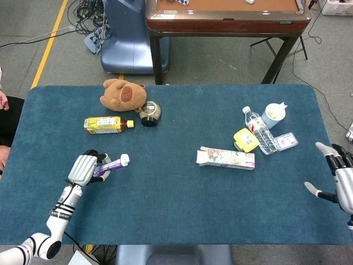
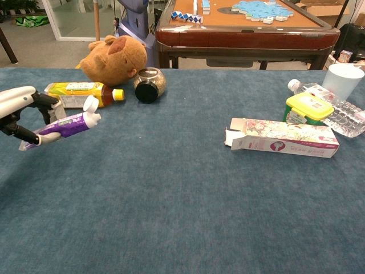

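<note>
I have the left hand [image 1: 83, 170] wrapped around the purple toothpaste tube [image 2: 68, 124], pinched near its flat crimped end so the white cap points up and toward the middle of the frame; in the chest view the tube sits at the left edge, tilted and clear of the blue tablecloth [image 2: 171, 200], which I judge means its weight is fully in my grip. Holding it by the tail leaves the cap end free. Just above it in that view lie the yellow tea bottle [image 2: 80, 94] on its side, the brown plush toy [image 2: 117, 57] and a small round jar [image 2: 149, 84]. My right hand [image 1: 341, 175] shows at the lower right edge of the head view, fingers spread, holding nothing, well apart from the flowered carton [image 1: 227, 158] and the water bottle [image 1: 259, 131].
</note>
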Available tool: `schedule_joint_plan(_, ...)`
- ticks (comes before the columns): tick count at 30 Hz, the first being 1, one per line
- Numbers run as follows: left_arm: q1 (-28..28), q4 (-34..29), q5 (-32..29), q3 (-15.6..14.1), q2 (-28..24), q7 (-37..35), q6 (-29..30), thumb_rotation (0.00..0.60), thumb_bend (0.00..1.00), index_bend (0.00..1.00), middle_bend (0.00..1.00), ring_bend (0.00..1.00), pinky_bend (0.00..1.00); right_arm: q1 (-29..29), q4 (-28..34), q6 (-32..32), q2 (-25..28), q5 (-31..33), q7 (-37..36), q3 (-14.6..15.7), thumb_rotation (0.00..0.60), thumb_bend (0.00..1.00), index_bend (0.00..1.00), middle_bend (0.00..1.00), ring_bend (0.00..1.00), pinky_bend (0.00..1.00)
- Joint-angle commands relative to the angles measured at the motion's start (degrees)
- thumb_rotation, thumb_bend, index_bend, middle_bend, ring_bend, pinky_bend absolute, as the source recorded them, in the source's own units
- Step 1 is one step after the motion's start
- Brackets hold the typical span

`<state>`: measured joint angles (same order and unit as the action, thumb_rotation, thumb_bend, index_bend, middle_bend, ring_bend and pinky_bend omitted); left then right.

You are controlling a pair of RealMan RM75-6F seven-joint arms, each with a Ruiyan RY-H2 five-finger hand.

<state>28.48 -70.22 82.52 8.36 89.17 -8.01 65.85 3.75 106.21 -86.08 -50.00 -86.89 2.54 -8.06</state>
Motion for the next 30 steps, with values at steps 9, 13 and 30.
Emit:
schedule_joint_plan(9,3.8,-10.7,1.5,1.6,-4.5,0.7,-0.7,0.6,0.43,0.61,0.67,0.47,0.25,14.2,9.1,13.9,1.0,-8.5,2.3,-3.2,0.6,0.13,0.18,0.22,0.13,0.19)
schedule_joint_plan(13,4.9,-14.1,0.3,2.7,-6.0,1.1,-1.8,0.6,0.43,0.62,0.67,0.47,0.25,19.8,9.9,19.4,-2.1,-8.0,4.3,-4.7,0.6,0.2,0.24,0.21,0.13,0.19)
schedule_joint_plan(30,7.6,-20.7,-1.1,3.0,-7.8,2.0,-4.3,0.6,0.44,0.63,0.69,0.48,0.25,35.0,6.0,29.5,-17.5,1.6,19.3,-9.5,0.6,0.21,0.31,0.19,0.08,0.17)
